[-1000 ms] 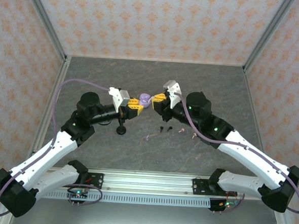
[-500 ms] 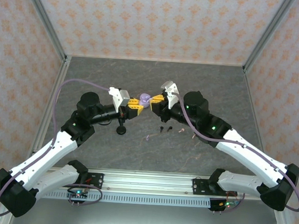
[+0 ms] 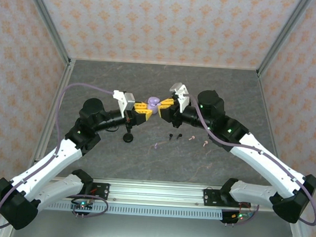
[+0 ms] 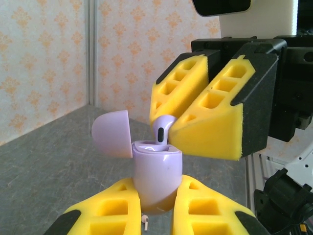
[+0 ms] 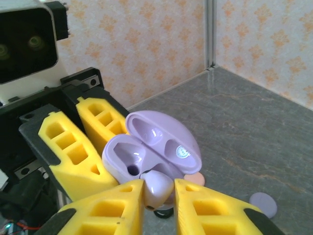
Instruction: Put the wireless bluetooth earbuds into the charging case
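My left gripper is shut on the body of a lilac charging case, held upright above the table with its lid swung open. My right gripper meets it from the right and is shut on a lilac earbud. The earbud stands stem-down in the case's right slot, while the other slot is bare. On the table lie two black earbuds, two pale pink ones and one lilac one.
A black puck sits on the table below my left gripper. A pink disc and a lilac disc lie past the case in the right wrist view. Patterned walls close the back and sides.
My right gripper has edged left and turned toward the case, bringing the lilac earbud down into the slot. The left arm has barely shifted and keeps its grip on the case.
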Tool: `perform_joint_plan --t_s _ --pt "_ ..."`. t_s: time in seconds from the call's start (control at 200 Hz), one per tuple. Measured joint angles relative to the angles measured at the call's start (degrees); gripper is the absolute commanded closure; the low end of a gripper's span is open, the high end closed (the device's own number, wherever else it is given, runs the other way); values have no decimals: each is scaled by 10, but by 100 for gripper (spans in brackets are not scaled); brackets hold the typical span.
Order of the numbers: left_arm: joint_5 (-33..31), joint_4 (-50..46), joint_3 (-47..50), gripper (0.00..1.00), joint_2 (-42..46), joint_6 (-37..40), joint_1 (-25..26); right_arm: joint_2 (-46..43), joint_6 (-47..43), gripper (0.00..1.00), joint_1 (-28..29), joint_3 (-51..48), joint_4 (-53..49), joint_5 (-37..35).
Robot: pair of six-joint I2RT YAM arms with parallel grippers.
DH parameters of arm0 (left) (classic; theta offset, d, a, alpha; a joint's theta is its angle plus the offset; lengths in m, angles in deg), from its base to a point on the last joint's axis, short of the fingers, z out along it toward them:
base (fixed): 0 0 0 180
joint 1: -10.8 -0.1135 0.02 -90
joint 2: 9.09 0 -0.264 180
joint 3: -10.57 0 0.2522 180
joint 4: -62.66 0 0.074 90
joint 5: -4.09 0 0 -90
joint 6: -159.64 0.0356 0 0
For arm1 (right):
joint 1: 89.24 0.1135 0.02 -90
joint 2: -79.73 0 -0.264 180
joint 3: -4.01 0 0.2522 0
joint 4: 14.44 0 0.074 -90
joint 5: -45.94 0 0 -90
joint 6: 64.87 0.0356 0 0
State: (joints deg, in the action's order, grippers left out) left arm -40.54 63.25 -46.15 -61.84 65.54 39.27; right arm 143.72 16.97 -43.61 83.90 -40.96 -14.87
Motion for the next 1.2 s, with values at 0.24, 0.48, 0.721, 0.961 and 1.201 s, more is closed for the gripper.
perform_joint_plan --t_s 0.24,0.48,0.721,0.961,1.201 --pt "0 6 1 100 0 -6 3 11 5 59 -11 23 -20 35" --pt "0 31 1 100 0 -9 12 15 30 29 -29 53 -44 45" --pt "-9 54 12 100 0 -23 12 -4 80 1 -56 88 -45 48" --pt "-22 84 17 100 0 -36 16 -27 108 1 -72 98 -89 23" --pt "-24 95 17 100 0 -38 16 -8 134 5 -72 86 -117 1"
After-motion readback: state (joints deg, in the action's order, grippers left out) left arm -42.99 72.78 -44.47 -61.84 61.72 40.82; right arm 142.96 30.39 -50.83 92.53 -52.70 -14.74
